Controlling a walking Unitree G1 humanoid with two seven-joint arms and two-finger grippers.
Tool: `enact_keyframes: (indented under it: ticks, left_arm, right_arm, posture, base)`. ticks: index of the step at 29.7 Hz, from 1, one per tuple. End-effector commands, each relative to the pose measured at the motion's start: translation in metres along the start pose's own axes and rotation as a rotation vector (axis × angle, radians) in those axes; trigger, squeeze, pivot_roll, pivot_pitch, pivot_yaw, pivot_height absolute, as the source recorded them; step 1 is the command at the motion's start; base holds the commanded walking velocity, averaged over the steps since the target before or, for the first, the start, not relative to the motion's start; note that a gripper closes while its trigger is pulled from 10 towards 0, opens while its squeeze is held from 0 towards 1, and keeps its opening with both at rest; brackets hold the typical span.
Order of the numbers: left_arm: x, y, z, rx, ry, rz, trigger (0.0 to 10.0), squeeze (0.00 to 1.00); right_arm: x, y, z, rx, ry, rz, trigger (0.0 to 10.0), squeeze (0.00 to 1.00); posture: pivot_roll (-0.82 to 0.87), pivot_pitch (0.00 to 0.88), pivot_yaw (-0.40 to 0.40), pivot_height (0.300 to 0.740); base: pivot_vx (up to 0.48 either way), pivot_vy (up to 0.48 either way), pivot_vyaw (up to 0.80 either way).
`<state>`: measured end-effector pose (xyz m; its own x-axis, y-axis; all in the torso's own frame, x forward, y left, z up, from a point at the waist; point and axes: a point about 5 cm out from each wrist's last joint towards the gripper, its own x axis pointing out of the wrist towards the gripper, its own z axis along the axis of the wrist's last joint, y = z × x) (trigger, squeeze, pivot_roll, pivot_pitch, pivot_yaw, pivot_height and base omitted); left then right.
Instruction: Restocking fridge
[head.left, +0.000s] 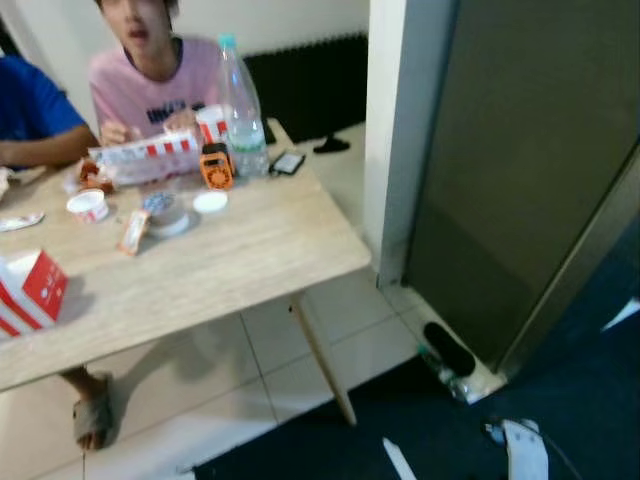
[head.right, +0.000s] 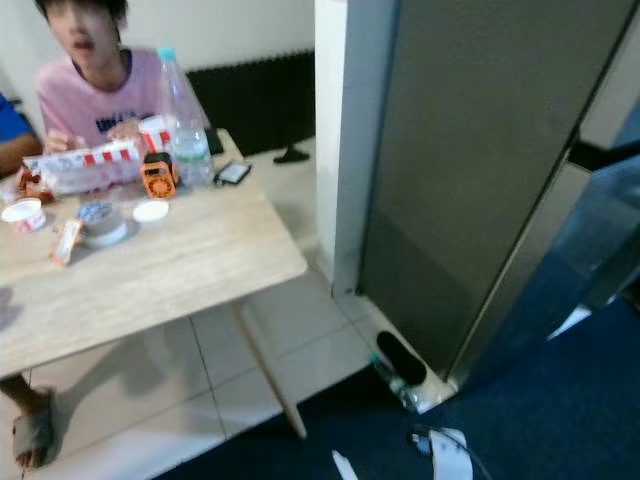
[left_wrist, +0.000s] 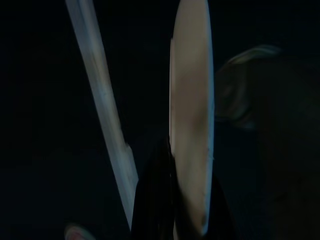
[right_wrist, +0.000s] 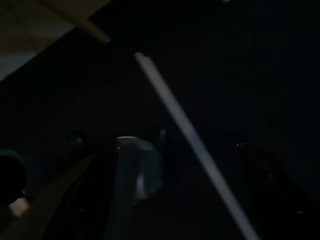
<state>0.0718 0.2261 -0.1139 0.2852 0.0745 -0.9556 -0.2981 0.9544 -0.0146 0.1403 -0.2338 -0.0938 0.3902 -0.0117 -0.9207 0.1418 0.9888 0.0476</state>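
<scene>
The fridge (head.left: 520, 180) stands on the right, a tall dark grey cabinet with its door closed, beside a white wall pillar (head.right: 340, 130). A clear water bottle (head.left: 240, 110) with a teal cap stands upright near the far edge of the wooden table (head.left: 230, 260). At the foot of the fridge a dark oblong thing (head.left: 447, 350) lies on the floor; it may be a bottle. Both arms hang low in the shade. In the dark right wrist view my right gripper (right_wrist: 180, 200) has its two fingers apart with nothing between them. The left gripper (left_wrist: 175, 210) is a dark shape in its wrist view.
Two people sit at the table's far side, one in pink (head.left: 150, 70), one in blue (head.left: 30, 110). Food boxes (head.left: 30, 290), cups (head.left: 88, 205), an orange gadget (head.left: 215, 168) and a phone (head.left: 288, 162) lie on it. A slanted table leg (head.left: 325, 360) and dark blue carpet (head.left: 420, 440) lie ahead.
</scene>
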Motion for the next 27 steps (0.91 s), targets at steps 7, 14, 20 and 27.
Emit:
enact_keyframes:
  ticks: [7, 14, 20, 27]
  left_arm:
    - [0.000, 0.001, 0.000, 0.012, -0.015, -0.003, 10.0, 0.00]
    - [0.000, -0.001, 0.005, 0.018, -0.023, -0.009, 10.0, 0.00]
    - [0.001, -0.002, 0.010, 0.019, -0.036, -0.012, 10.0, 0.00]
    - [0.001, -0.004, 0.015, 0.018, -0.047, -0.021, 10.0, 0.00]
  right_arm:
    - [0.001, 0.005, 0.004, -0.035, -0.019, 0.026, 10.0, 0.00]
    - [0.001, 0.003, 0.002, -0.049, -0.013, 0.022, 10.0, 0.00]
    - [0.000, -0.001, 0.002, -0.028, -0.017, -0.006, 10.0, 0.00]
    - [0.000, -0.001, 0.004, -0.015, -0.025, -0.001, 10.0, 0.00]
  posture:
    - [-0.01, 0.000, 0.028, 0.740]
    - [-0.01, 0.000, 0.024, 0.740]
    - [-0.01, 0.000, 0.023, 0.740]
    - [-0.02, 0.000, 0.024, 0.740]
  base:
    - [0.000, -0.469, 0.19]
    - [0.000, -0.469, 0.72]
    - [0.000, -0.469, 0.43]
    - [0.000, -0.469, 0.00]
